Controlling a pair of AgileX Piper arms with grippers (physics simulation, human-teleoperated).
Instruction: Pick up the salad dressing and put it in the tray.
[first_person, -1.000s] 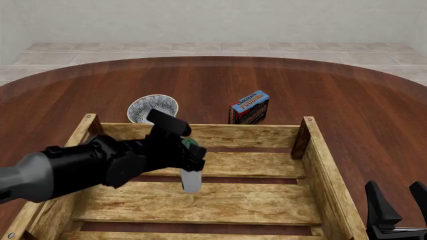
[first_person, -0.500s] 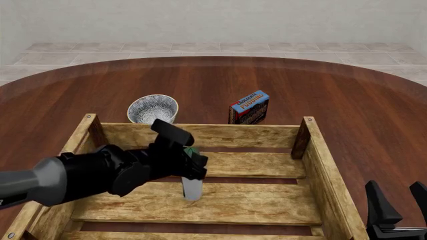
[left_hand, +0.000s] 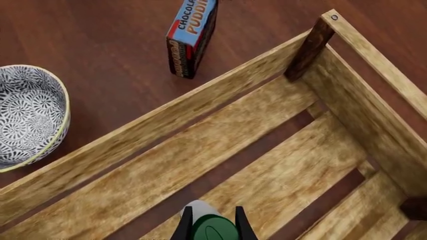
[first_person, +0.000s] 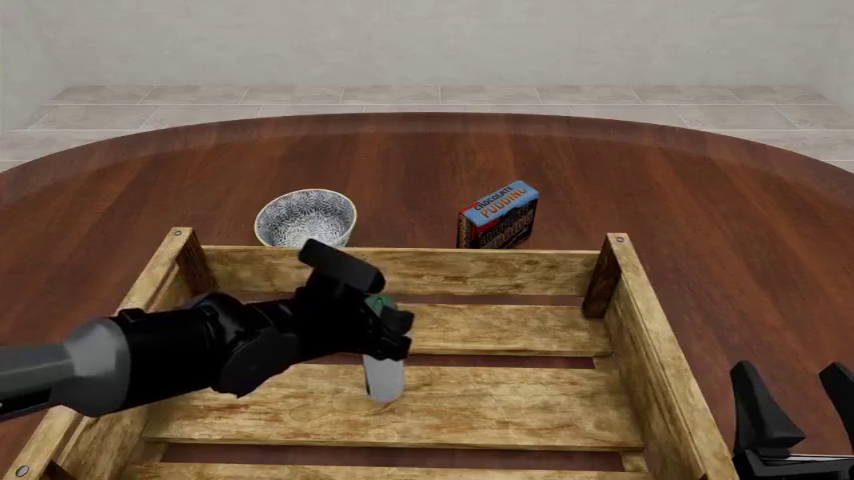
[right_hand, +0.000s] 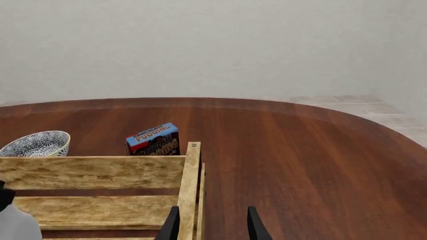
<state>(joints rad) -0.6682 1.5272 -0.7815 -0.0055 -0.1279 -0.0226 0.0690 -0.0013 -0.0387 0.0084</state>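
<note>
The salad dressing (first_person: 383, 378), a whitish bottle with a dark green cap, stands upright inside the tray (first_person: 400, 268), its base on a middle floor slat. My left gripper (first_person: 382, 318) is shut on the bottle's neck just below the cap. In the left wrist view the green cap of the salad dressing (left_hand: 212, 229) sits tight between the two fingertips (left_hand: 183, 226), with the tray's slats (left_hand: 167, 165) beneath. My right gripper (first_person: 795, 405) hangs open outside the tray's right wall, holding nothing; the right wrist view shows that gripper (right_hand: 212, 226) beside the tray's wall (right_hand: 189, 185).
A blue-white patterned bowl (first_person: 304, 217) stands just behind the tray's far wall on the left. A blue-and-red pudding box (first_person: 499, 213) stands upright behind the far wall to the right. Round wooden table (first_person: 694, 200) extends beyond both.
My left gripper came down with the bottle, setting its base on the tray's floor slat, and has stayed almost still for the last half second. The right arm has not moved.
</note>
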